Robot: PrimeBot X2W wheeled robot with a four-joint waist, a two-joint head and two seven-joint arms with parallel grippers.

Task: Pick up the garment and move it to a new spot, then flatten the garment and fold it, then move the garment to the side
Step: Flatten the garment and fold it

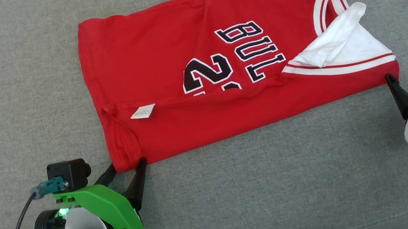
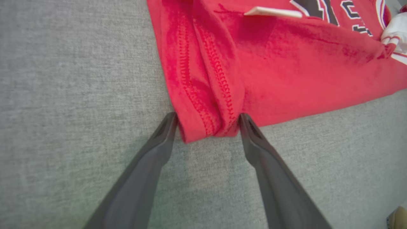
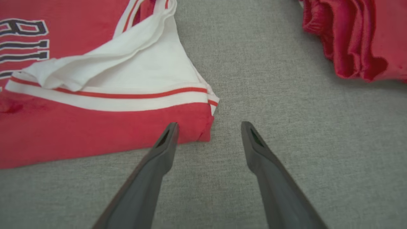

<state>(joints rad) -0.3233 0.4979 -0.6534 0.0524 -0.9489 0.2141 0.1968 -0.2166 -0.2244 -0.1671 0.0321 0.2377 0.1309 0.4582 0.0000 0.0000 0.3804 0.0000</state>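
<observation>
Bright, even light; soft shadows.

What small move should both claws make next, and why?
Probably close both claws on the corners of the near edge. The jersey already lies folded along that edge, covering half the number; the left claw stands open around the hem corner and the right claw open at the shoulder corner, neither gripping. The next fold needs these grasp points.

Head camera looks steeply down from above on the grey surface. Both wrist cameras sit low and close, each facing one near corner of the red garment, shared by all three.
</observation>
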